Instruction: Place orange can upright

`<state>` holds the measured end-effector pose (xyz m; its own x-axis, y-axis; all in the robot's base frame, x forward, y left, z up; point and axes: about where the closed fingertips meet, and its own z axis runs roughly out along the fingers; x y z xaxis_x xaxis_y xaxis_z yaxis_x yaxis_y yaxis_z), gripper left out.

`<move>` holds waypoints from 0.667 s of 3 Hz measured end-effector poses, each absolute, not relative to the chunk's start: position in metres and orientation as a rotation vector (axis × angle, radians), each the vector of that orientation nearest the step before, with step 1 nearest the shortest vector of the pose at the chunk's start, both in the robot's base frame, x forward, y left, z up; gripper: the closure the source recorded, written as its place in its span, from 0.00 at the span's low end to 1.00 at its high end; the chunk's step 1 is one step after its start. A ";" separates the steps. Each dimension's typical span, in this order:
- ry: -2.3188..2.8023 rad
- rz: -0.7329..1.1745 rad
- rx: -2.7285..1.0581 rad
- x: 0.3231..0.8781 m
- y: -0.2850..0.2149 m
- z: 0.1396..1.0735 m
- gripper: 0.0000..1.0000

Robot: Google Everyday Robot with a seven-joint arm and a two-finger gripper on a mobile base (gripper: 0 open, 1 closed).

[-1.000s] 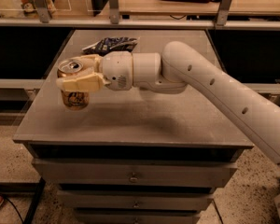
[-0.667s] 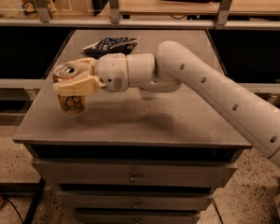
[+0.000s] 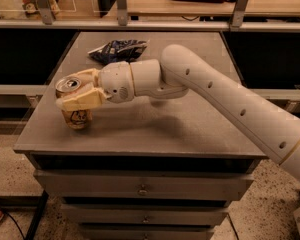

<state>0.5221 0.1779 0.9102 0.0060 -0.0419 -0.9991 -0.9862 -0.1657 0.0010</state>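
The orange can (image 3: 76, 115) stands nearly upright near the front left corner of the grey cabinet top (image 3: 155, 129), its silver top with pull tab facing up. My gripper (image 3: 78, 93) reaches in from the right and its cream fingers (image 3: 82, 99) are opening around the can's upper half. The can's base looks at or just above the surface. The white arm stretches from the lower right across the top.
A dark blue shiny snack bag (image 3: 117, 49) lies at the back left of the cabinet top. The top's left and front edges are close to the can. Drawers sit below. A shelf rail and posts run behind.
My gripper has moved the can further left and a little toward the front edge, lowering it. The grip has started to open.
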 end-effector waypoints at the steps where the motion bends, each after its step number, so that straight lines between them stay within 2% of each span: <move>1: 1.168 1.305 -1.398 0.520 0.179 0.906 0.36; 2: 1.173 1.291 -1.408 0.521 0.177 0.904 0.13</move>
